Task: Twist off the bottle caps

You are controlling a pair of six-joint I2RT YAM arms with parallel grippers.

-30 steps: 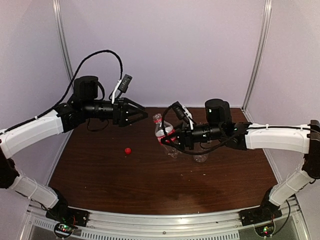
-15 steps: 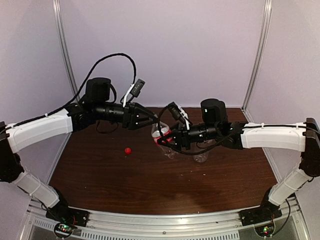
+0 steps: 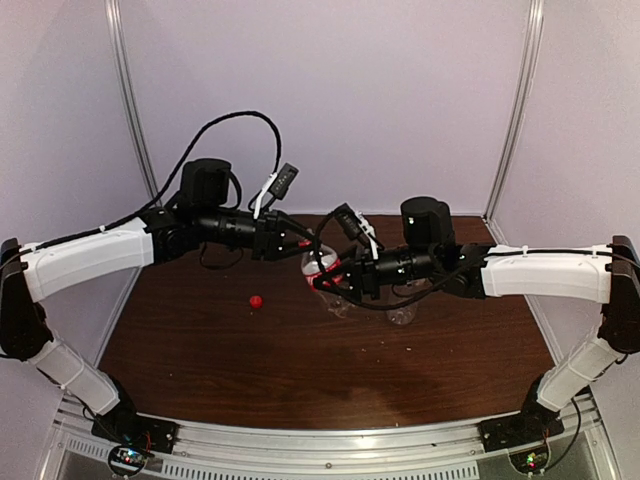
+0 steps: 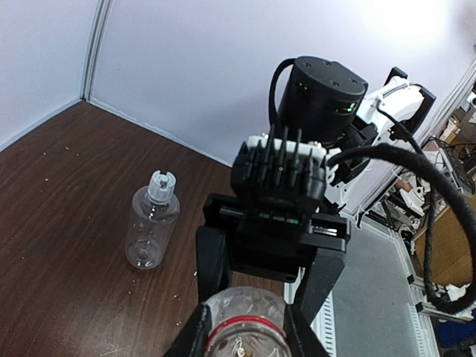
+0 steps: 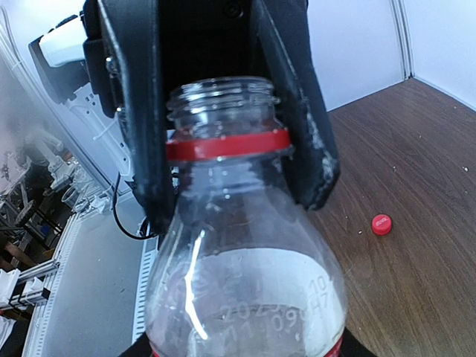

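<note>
While both arms hold the slim bottle (image 5: 245,282): it hangs over the table (image 3: 200,370) about mid-width, toward the far edge. Mouth is bare, threads showing, only the red ring left on the neck.
left gripper (image 3: 306,248): jaws pinched narrow on that bare neck, one finger each side in both wrist views.
right gripper (image 3: 335,277): closed round the bottle body at the red label, moderate width.
red cap (image 3: 256,300): off, lying loose on the table left of centre, well apart from both grippers.
wide bottle (image 4: 151,230): upright on the table right of centre, below the right forearm. Its white cap (image 4: 161,182) is on.
axis: slim bottle is tilted, neck up and toward the left jaws, base toward the table. Long axis runs roughly gripper to gripper.
key relation: my read is there's nothing left to twist where the left gripper grips. The white cap is the open item. It sits on the right arm's side, beyond the slim bottle from the left jaws. The right arm is nearer but occupied, so the slim bottle has to go down first.
vs earlier frame: left gripper was spread wide and off toward the far-left corner, clear of the bottle. It has now come in and shut on the neck. Bottle neck has dipped toward the left. Right grip and red cap unchanged.
</note>
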